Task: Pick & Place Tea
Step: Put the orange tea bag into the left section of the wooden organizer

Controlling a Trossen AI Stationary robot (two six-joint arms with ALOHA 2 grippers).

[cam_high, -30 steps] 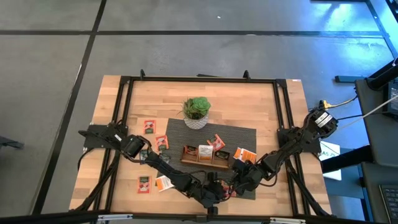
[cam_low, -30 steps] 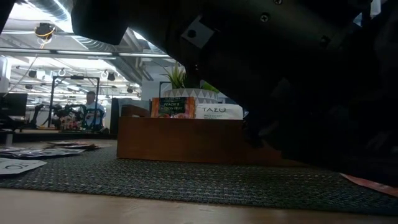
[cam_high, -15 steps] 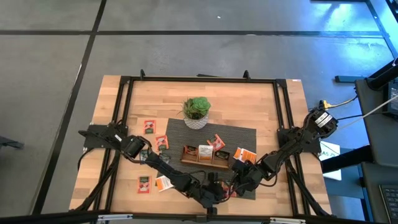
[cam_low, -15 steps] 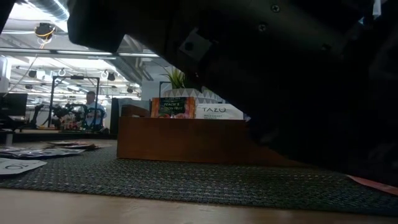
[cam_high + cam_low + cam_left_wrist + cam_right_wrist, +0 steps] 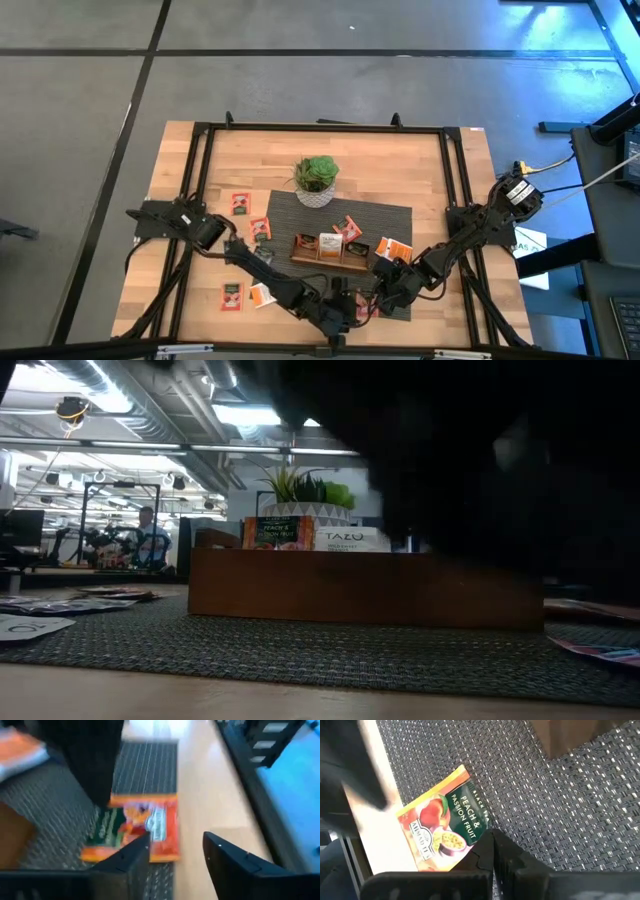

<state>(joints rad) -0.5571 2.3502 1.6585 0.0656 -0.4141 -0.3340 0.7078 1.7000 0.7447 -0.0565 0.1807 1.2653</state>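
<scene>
Peach sachet (image 5: 442,827) is held by the right gripper over the mat's near edge, in front of the wooden tray (image 5: 328,256). Left gripper (image 5: 172,855) hangs over it, fingers wide, holding nothing, drawing away after letting go. Right gripper (image 5: 492,857) beside it, fingers pinched closed on its corner. Tray holds upright sachets (image 5: 287,532).

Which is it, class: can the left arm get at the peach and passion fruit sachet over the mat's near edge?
No. The left gripper is open just short of the sachet, which is held in the right gripper's fingers.
</scene>
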